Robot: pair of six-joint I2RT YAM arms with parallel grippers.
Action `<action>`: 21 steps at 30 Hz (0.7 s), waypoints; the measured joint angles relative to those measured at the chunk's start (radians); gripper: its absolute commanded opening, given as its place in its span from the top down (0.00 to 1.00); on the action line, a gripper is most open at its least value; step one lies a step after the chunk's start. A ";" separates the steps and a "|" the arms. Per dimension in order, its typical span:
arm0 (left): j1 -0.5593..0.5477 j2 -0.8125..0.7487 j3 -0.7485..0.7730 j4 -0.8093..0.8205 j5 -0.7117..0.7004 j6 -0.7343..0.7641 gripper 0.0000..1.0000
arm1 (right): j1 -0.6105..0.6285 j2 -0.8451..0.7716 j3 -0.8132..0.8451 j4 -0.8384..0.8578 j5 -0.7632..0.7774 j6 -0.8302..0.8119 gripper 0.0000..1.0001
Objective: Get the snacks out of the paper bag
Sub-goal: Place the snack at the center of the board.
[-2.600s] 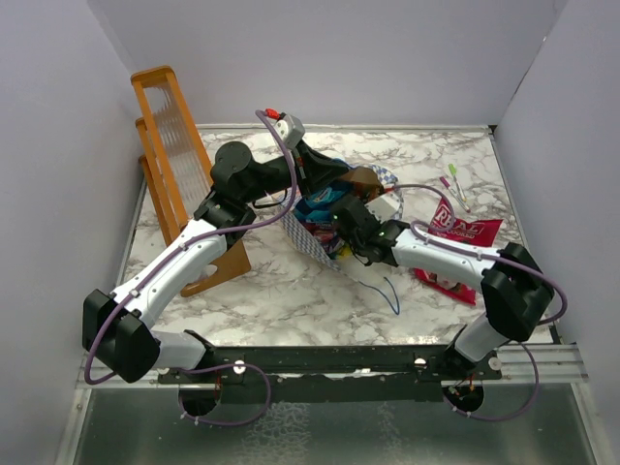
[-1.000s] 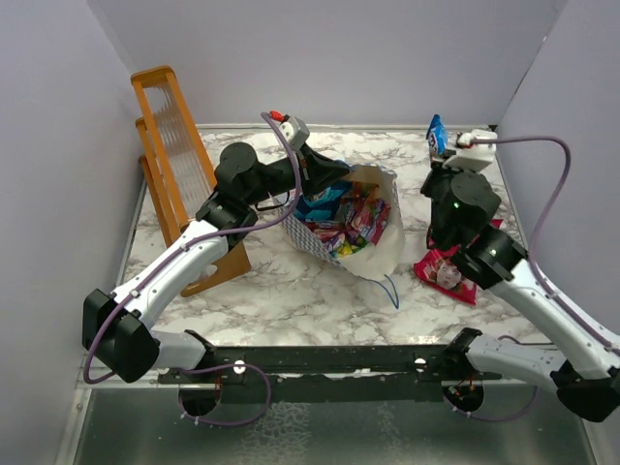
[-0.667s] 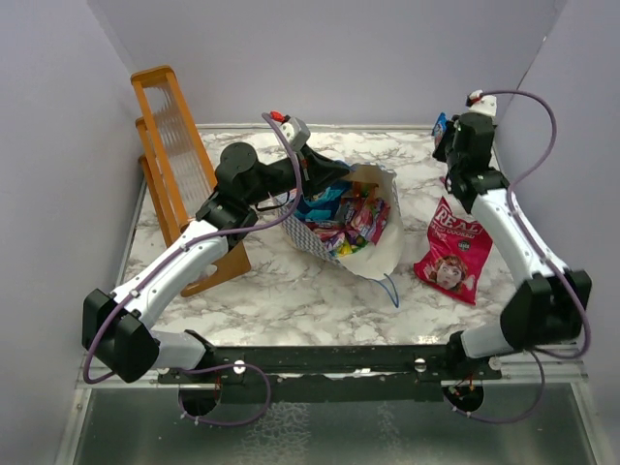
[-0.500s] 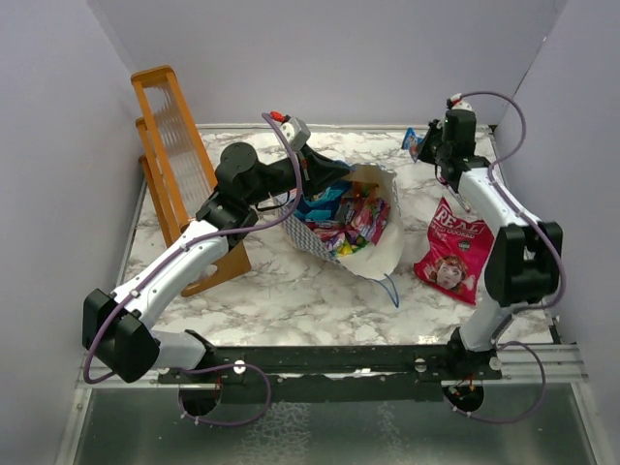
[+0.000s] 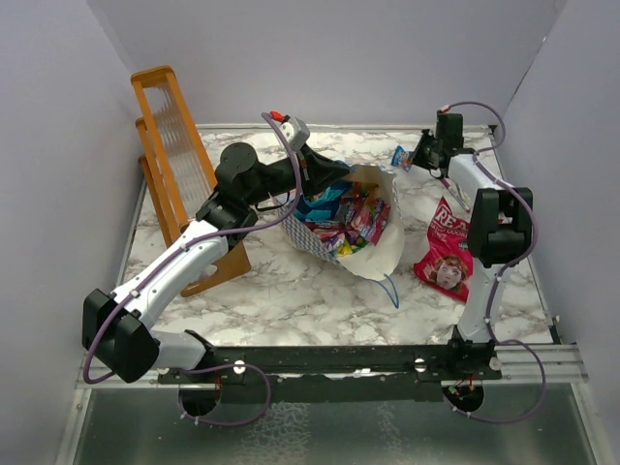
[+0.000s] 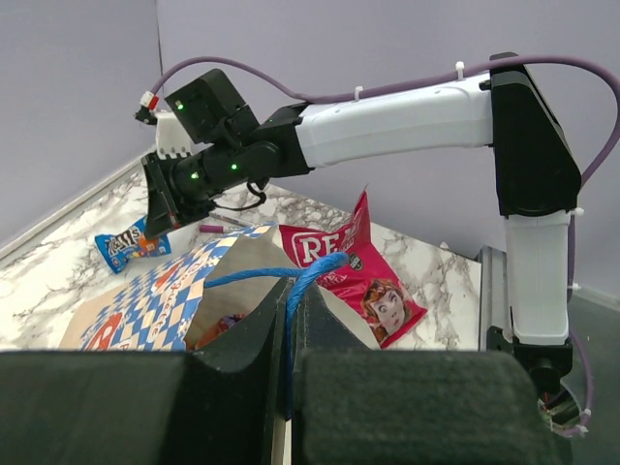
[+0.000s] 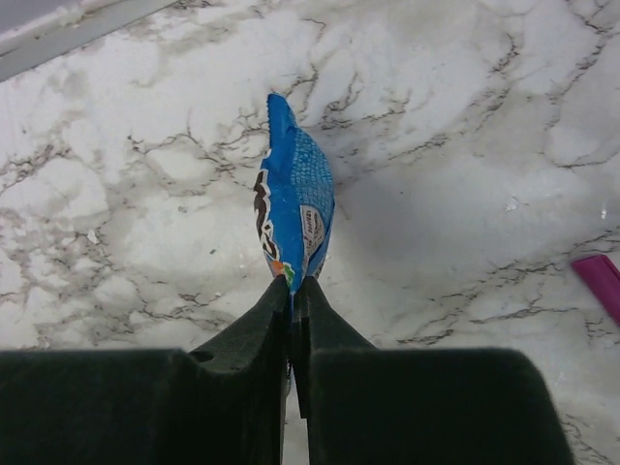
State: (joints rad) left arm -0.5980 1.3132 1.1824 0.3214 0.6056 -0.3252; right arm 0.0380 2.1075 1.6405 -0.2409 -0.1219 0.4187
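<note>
Right end effector [image 7: 294, 284] pinches the blue snack packet [image 5: 400, 157], upper right of the overhead view; lower it onto bare tabletop [image 7: 465, 126] before releasing. Left end effector [image 6: 294, 291] clamps the blue cord handle [image 6: 320, 266] of the paper bag [image 6: 145, 305].

**Front open, flanks crowded**

Free room is offered by the bare surface [image 5: 281, 300] between the arm bases and the paper bag [image 5: 378, 254]. The left side is blocked by the orange rack [image 5: 172, 136] and the left arm [image 5: 179, 266]. On the right, passage is narrowed by the pink pouch [image 5: 450, 254] and the right arm [image 5: 499, 228].
</note>
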 measured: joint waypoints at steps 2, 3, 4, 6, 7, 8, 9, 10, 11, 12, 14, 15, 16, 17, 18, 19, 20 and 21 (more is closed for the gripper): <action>0.000 0.001 0.000 0.001 0.001 -0.003 1.00 | -0.008 -0.001 -0.013 0.001 -0.003 -0.001 0.80; 0.000 0.002 0.000 0.004 0.001 -0.006 1.00 | -0.013 -0.004 -0.023 0.002 -0.003 -0.001 0.75; 0.000 0.004 0.000 0.008 0.003 -0.010 1.00 | -0.017 -0.005 -0.031 0.000 -0.003 -0.005 0.70; 0.000 0.010 0.000 0.013 0.006 -0.021 1.00 | -0.021 -0.010 -0.043 -0.008 -0.004 -0.006 0.67; 0.000 0.011 0.000 0.015 0.008 -0.025 1.00 | -0.021 -0.015 -0.047 -0.016 -0.004 -0.008 0.67; 0.000 0.013 0.000 0.016 0.009 -0.029 1.00 | -0.020 -0.026 -0.051 -0.030 -0.003 -0.012 0.66; 0.000 0.013 0.000 0.018 0.010 -0.032 1.00 | -0.020 -0.039 -0.055 -0.045 -0.003 -0.013 0.64; 0.000 0.014 0.000 0.019 0.011 -0.035 1.00 | -0.020 -0.055 -0.061 -0.056 -0.003 -0.014 0.64; 0.000 0.014 0.000 0.023 0.011 -0.037 1.00 | -0.020 -0.081 -0.074 -0.062 -0.003 -0.015 0.62; 0.000 0.014 0.000 0.027 0.011 -0.040 1.00 | -0.020 -0.117 -0.096 -0.068 -0.003 -0.016 0.61; 0.000 0.014 0.000 0.031 0.011 -0.043 1.00 | -0.019 -0.225 -0.166 -0.073 -0.010 -0.017 0.57; 0.000 0.014 0.000 0.033 0.012 -0.045 1.00 | -0.019 -0.308 -0.219 -0.071 -0.018 -0.018 0.56; 0.000 0.014 0.000 0.034 0.012 -0.047 1.00 | -0.019 -0.370 -0.256 -0.071 -0.025 -0.019 0.56; 0.000 0.014 0.000 0.035 0.012 -0.048 1.00 | -0.019 -0.447 -0.299 -0.069 -0.030 -0.020 0.56; 0.000 0.014 0.000 0.037 0.013 -0.049 1.00 | -0.019 -0.512 -0.335 -0.064 -0.037 -0.021 0.56; 0.000 0.014 0.000 0.039 0.013 -0.051 1.00 | -0.019 -0.583 -0.370 -0.062 -0.045 -0.022 0.56; 0.000 0.014 0.000 0.042 0.013 -0.051 1.00 | -0.019 -0.676 -0.417 -0.055 -0.056 -0.022 0.56; 0.000 0.014 0.000 0.043 0.014 -0.052 1.00 | -0.019 -0.740 -0.454 -0.053 -0.065 -0.021 0.56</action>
State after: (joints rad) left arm -0.5983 1.3270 1.1824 0.3649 0.6193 -0.3771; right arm 0.0185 1.3670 1.1862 -0.2943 -0.1867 0.3973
